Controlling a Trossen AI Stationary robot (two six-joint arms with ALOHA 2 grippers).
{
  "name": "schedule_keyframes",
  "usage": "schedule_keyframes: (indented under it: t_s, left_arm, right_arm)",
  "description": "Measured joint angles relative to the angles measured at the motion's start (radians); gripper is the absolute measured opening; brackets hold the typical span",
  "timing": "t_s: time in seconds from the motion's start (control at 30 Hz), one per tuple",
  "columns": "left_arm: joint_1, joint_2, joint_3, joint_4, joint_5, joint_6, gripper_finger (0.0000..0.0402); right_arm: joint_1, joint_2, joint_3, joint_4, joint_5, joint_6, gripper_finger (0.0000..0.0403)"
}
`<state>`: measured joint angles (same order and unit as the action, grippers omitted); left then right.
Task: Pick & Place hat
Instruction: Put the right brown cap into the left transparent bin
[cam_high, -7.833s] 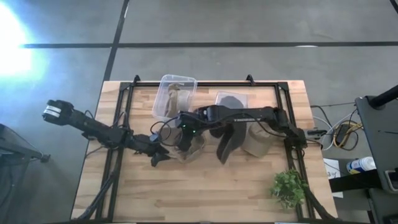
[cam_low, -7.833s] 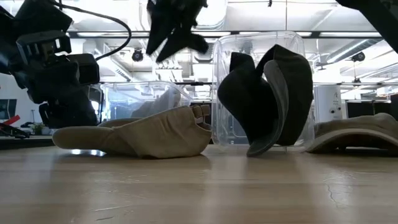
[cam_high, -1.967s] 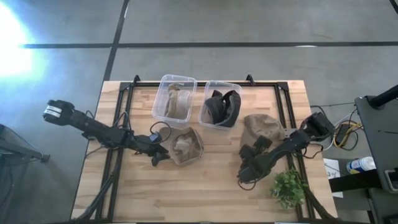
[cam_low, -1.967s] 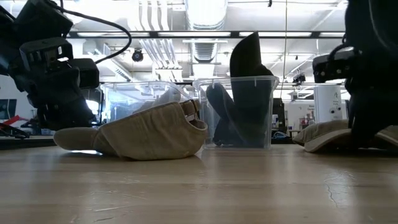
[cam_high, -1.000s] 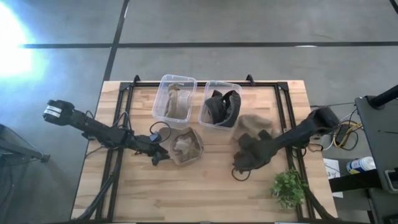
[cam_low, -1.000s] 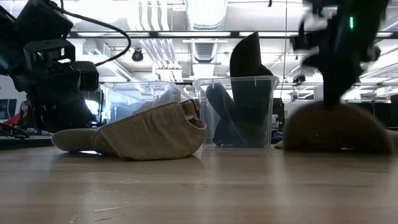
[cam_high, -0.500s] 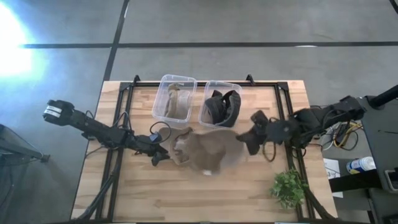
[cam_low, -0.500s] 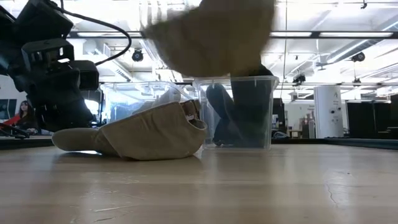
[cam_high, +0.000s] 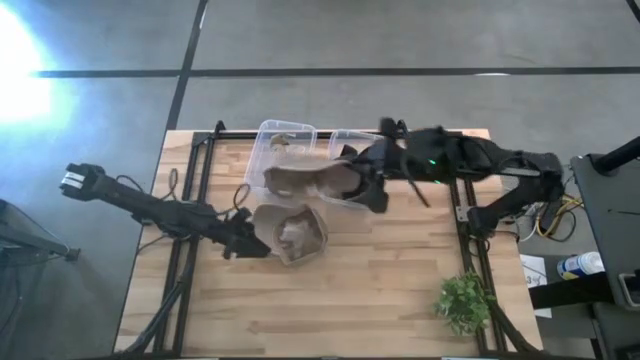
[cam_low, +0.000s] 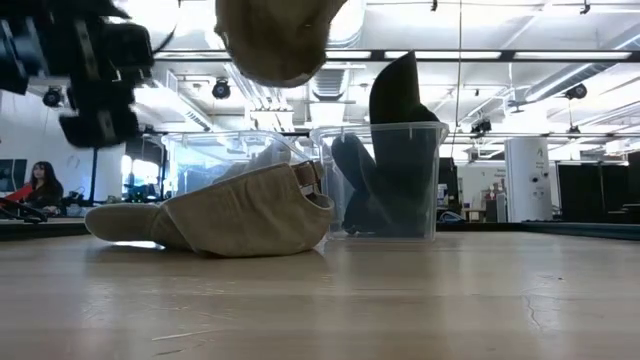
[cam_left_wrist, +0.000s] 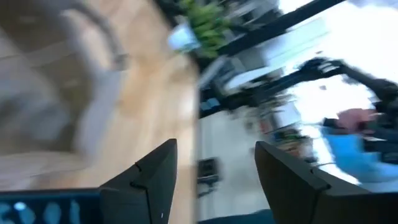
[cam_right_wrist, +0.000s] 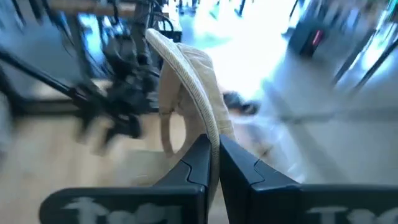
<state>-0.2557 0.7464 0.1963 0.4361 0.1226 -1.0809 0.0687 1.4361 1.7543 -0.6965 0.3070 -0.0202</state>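
Observation:
My right gripper (cam_high: 370, 188) reaches across from the table's right side. It is shut on a tan hat (cam_high: 308, 181) held in the air over the two clear bins. That hat shows at the top of the low view (cam_low: 275, 40) and ahead of the fingers in the right wrist view (cam_right_wrist: 186, 74). A second tan hat (cam_high: 295, 233) rests on the table by its brim and crown (cam_low: 230, 212). My left gripper (cam_high: 245, 241) hovers open just left of it, touching nothing (cam_left_wrist: 214, 180). My right gripper (cam_right_wrist: 213, 149) pinches the tan hat's curved brim edge (cam_right_wrist: 200, 121) between its two fingers, coming roughly level from the table's right side. The hat is lifted clear, sticking out beyond the fingertips above the bins.
The left clear bin (cam_high: 283, 148) holds a tan hat. The right clear bin (cam_low: 425, 180) holds a dark hat (cam_low: 385, 170) that sticks up over its rim. A small green plant (cam_high: 464, 302) stands near the table's right near corner. A person sits far behind the table (cam_low: 40, 185).
My right gripper has taken the tan hat from the table's right side, lifted it clear and swung it left and toward the far edge, over the bins. My left gripper has risen off the table beside the lying hat.

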Motion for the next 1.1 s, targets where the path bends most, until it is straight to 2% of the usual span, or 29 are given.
schedule_keyframes:
  t_s: [0.1, 0.23, 0.37, 0.53, 0.73, 0.8, 0.9, 1.1]
  left_arm:
    - [-0.004, -0.096, 0.001, 0.013, 0.013, -0.021, 0.0209]
    - [-0.004, -0.210, 0.010, 0.063, 0.016, -0.022, 0.0209]
    - [-0.004, -0.295, 0.021, 0.216, 0.016, -0.023, 0.0209]
    - [-0.004, -0.374, 0.038, 0.402, 0.016, 0.030, 0.0209]
    - [-0.004, -0.434, 0.049, 0.463, 0.006, 0.113, 0.0209]
    - [-0.004, -0.435, 0.044, 0.444, -0.009, 0.120, 0.0209]
    - [-0.003, -0.433, 0.044, 0.445, -0.020, 0.133, 0.0209]
    - [-0.003, -0.422, 0.044, 0.398, -0.044, 0.172, 0.0209]
  right_arm:
    - [-0.053, 0.103, 0.124, -0.007, -0.004, -0.248, 0.0017]
    - [-0.135, 0.251, 0.297, -0.098, -0.014, -0.493, 0.0017]
    - [-0.185, 0.403, 0.444, -0.244, -0.026, -0.688, 0.0017]
    - [-0.191, 0.579, 0.602, -0.407, -0.036, -0.907, 0.0017]
    - [-0.170, 0.690, 0.584, -0.353, 0.062, -1.179, 0.0017]
    - [-0.170, 0.709, 0.576, -0.355, 0.061, -1.187, 0.0017]
    - [-0.181, 0.734, 0.575, -0.338, 0.115, -1.220, 0.0017]
    - [-0.182, 0.802, 0.574, -0.242, 0.099, -1.257, 0.0018]
